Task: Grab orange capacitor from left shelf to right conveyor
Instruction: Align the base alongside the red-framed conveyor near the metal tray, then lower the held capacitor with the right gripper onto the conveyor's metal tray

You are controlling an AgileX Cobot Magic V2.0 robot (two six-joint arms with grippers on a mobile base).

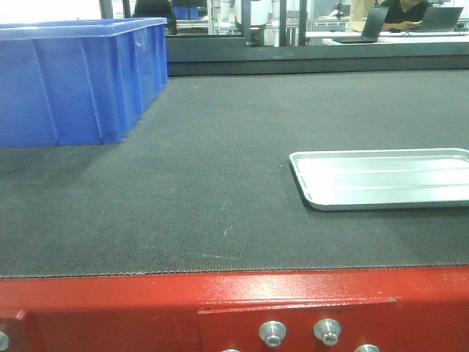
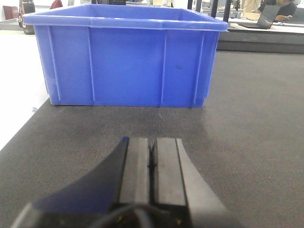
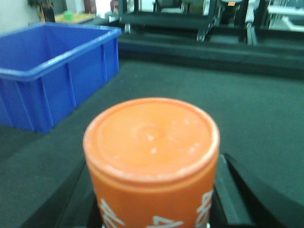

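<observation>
Over the right conveyor (image 3: pixel 199 99), the orange capacitor (image 3: pixel 152 152) sits upright, pinched inside the right claw (image 3: pixel 156 202); left claw (image 2: pixel 152 164) pressed together

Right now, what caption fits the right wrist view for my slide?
The right hand grips the orange capacitor, with the grey conveyor belt and a blue bin behind it.

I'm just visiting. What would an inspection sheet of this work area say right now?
Surface: dark grey belt on a red frame.
Job's things: orange capacitor upright in the right gripper, over the belt; shelf not seen.
Clutter: blue bin and silver tray on the belt.
Grippers: left gripper shut, empty; right one holding the capacitor.
Cables: nothing seen.
Surroundings: person at a laptop behind.
</observation>
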